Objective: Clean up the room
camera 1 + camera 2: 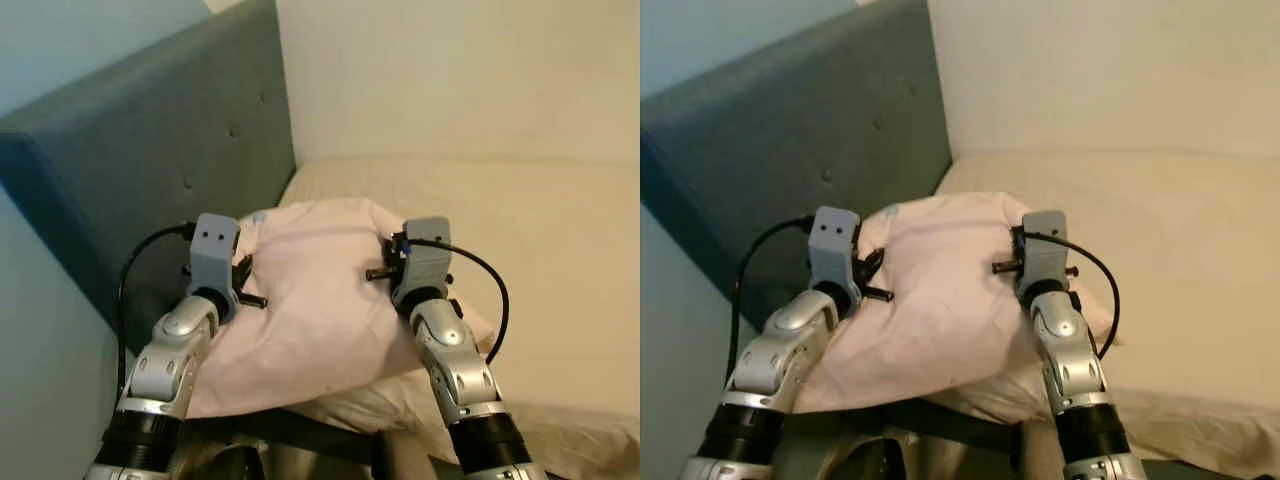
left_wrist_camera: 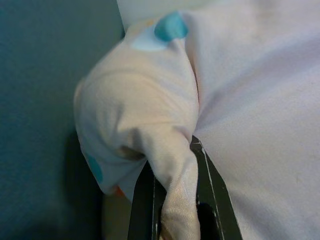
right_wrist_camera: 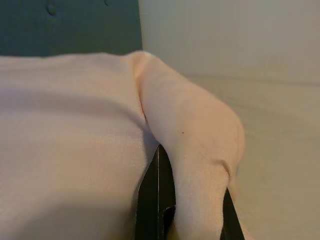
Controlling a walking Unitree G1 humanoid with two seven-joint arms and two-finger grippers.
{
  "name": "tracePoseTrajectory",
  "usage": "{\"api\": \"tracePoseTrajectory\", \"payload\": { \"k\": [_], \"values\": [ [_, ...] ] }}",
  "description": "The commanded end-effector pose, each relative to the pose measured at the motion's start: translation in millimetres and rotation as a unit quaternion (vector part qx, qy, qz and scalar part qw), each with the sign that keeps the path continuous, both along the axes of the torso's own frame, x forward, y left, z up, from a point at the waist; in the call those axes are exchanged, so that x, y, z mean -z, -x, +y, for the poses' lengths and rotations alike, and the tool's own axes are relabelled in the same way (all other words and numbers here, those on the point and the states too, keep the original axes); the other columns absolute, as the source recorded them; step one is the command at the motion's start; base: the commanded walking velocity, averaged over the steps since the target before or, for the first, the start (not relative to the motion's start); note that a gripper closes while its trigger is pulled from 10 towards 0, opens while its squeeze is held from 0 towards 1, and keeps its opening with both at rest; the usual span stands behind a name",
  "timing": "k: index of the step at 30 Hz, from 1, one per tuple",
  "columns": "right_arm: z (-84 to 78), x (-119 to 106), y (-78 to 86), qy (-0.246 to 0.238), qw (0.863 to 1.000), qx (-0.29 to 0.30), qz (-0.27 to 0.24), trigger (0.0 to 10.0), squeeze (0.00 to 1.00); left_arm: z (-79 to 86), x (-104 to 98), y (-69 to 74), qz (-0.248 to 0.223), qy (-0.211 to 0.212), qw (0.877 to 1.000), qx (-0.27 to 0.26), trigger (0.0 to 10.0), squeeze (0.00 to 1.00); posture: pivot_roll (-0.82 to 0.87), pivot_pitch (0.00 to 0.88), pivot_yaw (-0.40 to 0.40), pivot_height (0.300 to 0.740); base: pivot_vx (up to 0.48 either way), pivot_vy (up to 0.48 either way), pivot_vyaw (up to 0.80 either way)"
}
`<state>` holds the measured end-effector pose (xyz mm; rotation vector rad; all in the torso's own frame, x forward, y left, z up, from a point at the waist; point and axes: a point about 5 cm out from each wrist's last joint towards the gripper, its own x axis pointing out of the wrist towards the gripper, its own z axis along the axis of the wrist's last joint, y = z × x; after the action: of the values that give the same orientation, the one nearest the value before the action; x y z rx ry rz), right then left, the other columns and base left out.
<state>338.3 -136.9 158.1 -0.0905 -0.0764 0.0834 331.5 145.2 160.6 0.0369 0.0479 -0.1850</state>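
Both arms up | left gripper (image 2: 175, 220) and right gripper (image 3: 182, 215) each pinch pillow (image 1: 320, 300) fabric between fingers | pillow held over bed (image 1: 560, 230) beside headboard (image 1: 150, 150), not yet set down

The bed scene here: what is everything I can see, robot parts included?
pillow: one, pale pink with a few turquoise spots at one corner, held up over the head of the bed, gripped at both sides.
headboard: one, teal, buttoned fabric, to the left of the pillow.
bed sheet: one, cream, under and to the right of the pillow.
wall: one, off-white, behind the bed.
left hand: one, black fingers shut on a fold of the pillow.
right hand: one, black fingers shut on a fold at the other side.
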Motion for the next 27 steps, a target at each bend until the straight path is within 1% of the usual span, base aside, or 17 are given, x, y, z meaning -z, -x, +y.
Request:
{"api": "tracePoseTrajectory", "payload": {
  "k": [1,2,7,10,13,14,16,17,19,20,21,22,23,24,25,26,27],
  "values": [
    [1.1,-11,-1.1,-0.001,1.0,0.003,-0.02,10.0,0.0,19.8,1,-1.4,0.0,-0.025,0.999,-0.032,10.0,0.0,-0.09,0.179,0.062,0.601,0.0,0.0,0.0],
    [1.5,-13,-1.4,0.0,1.0,0.001,-0.022,10.0,0.0,25.0,-2,-1.1,-0.008,-0.025,0.999,-0.042,10.0,0.0,-0.09,0.19,0.056,0.601,0.0,0.0,0.0],
    [2.6,-17,-1.8,0.001,1.0,-0.003,-0.025,10.0,0.0,30.8,-4,-0.2,-0.018,-0.024,0.998,-0.054,10.0,0.0,-0.09,0.194,0.051,0.601,0.0,0.0,0.0],
    [4.1,-17,-1.8,0.003,1.0,-0.009,-0.022,10.0,0.0,35.4,-3,2.1,-0.02,-0.033,0.998,-0.055,10.0,0.0,-0.09,0.199,0.043,0.596,0.0,0.0,0.0],
    [5.7,-18,-0.7,0.001,1.0,-0.013,-0.028,10.0,0.0,40.0,3,3.8,-0.016,-0.06,0.997,-0.039,10.0,0.0,-0.09,0.204,0.036,0.586,0.0,0.0,0.0],
    [5.7,-18,-0.7,0.001,1.0,-0.013,-0.028,10.0,0.0,40.0,3,3.8,-0.016,-0.06,0.997,-0.039,10.0,0.0,-0.09,0.204,0.036,0.586,0.0,0.0,0.0],
    [7.0,-19,-2.8,0.006,0.999,-0.016,-0.029,10.0,0.0,45.5,5,0.5,-0.019,-0.071,0.997,-0.036,10.0,0.0,-0.09,0.2,0.029,0.586,0.0,0.0,0.0],
    [9.0,-22,-7.5,0.016,0.999,-0.023,-0.033,10.0,0.0,50.2,1,-6.0,-0.026,-0.087,0.995,-0.038,10.0,0.0,-0.09,0.195,0.029,0.586,0.0,0.0,0.0],
    [9.0,-22,-7.5,0.016,0.999,-0.023,-0.033,10.0,0.0,50.2,1,-6.0,-0.026,-0.087,0.995,-0.038,10.0,0.0,-0.09,0.195,0.029,0.586,0.0,0.0,0.0],
    [10.4,-24,-10.9,0.022,0.999,-0.027,-0.036,10.0,0.0,53.5,-2,-10.5,-0.032,-0.098,0.994,-0.039,10.0,0.0,-0.09,0.195,0.028,0.586,0.0,0.0,0.0],
    [13.7,-43,-27.0,0.034,0.997,-0.034,-0.061,10.0,0.0,57.3,-27,-28.2,-0.076,-0.118,0.989,-0.04,10.0,0.0,-0.09,0.182,0.026,0.586,0.0,0.0,0.0],
    [13.7,-43,-27.0,0.034,0.997,-0.034,-0.061,10.0,0.0,57.3,-27,-28.2,-0.076,-0.118,0.989,-0.04,10.0,0.0,-0.09,0.182,0.026,0.586,0.0,0.0,0.0],
    [15.8,-58,-37.3,0.041,0.995,-0.037,-0.079,10.0,0.0,59.3,-48,-38.8,-0.107,-0.129,0.985,-0.041,10.0,0.0,-0.09,0.182,0.026,0.586,0.0,0.0,0.0],
    [17.9,-79,-48.7,0.043,0.993,-0.036,-0.103,10.0,0.0,60.3,-75,-49.6,-0.148,-0.147,0.977,-0.043,10.0,0.0,-0.08,0.173,0.022,0.586,0.0,0.0,0.0],
    [17.9,-79,-48.7,0.043,0.993,-0.036,-0.103,10.0,0.0,60.3,-75,-49.6,-0.148,-0.147,0.977,-0.043,10.0,0.0,-0.08,0.173,0.022,0.586,0.0,0.0,0.0],
    [21.6,-103,-58.1,0.046,0.99,-0.038,-0.13,10.0,0.0,62.7,-108,-58.0,-0.192,-0.17,0.965,-0.05,10.0,0.0,-0.08,0.165,0.015,0.586,0.0,0.0,0.0],
    [21.6,-103,-58.1,0.046,0.99,-0.038,-0.13,10.0,0.0,62.7,-108,-58.0,-0.192,-0.17,0.965,-0.05,10.0,0.0,-0.08,0.165,0.015,0.586,0.0,0.0,0.0]
  ]
}}
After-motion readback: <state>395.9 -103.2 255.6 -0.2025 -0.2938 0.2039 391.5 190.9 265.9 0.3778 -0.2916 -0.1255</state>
